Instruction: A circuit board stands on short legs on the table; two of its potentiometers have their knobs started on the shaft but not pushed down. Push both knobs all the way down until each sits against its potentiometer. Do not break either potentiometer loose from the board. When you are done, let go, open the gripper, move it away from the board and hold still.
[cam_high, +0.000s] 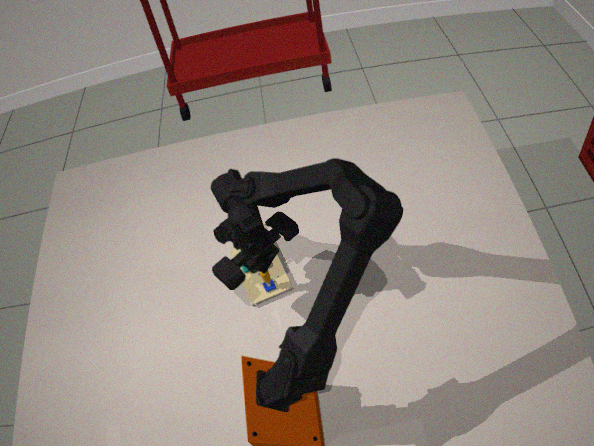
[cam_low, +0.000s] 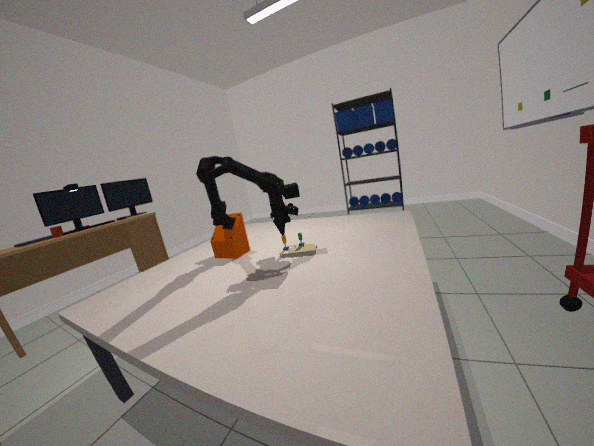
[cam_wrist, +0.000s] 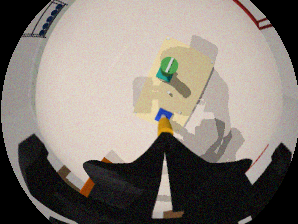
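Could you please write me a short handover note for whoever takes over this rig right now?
Gripper: shut, holding nothing, tips directly over the orange knob, apparently pressing it.
Circuit board: on the table near the arm's orange base.
Green knob: stands tall on its shaft, untouched.
Done: neither knob is clearly seated.
Left: finish the orange, push the green, open, retreat, hold still.

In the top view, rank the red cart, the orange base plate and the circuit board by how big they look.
1. Red cart, though it stands farthest from the camera.
2. Orange base plate.
3. Circuit board, partly hidden by the arm.
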